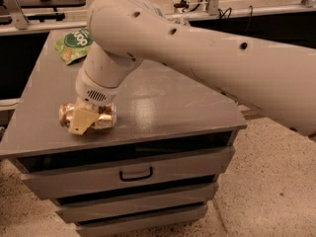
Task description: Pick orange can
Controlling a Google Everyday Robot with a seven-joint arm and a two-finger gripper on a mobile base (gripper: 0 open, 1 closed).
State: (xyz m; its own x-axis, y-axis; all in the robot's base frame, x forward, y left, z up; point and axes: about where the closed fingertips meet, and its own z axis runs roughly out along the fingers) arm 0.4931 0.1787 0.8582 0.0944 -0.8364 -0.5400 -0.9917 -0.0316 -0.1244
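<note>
Near the front-left edge of the cabinet top [168,100], jaws straddle the orange can [104,116], clamping unclear.

I get warm, rather dim indoor light with a brownish cast. A pale patch of glare from overhead sits near the middle of the table [197,107]. The arm [207,48] lays a soft shadow under itself. The tool [85,116], low at the table's front left, is lit evenly, and the orange can [105,116] under it glints.
</note>
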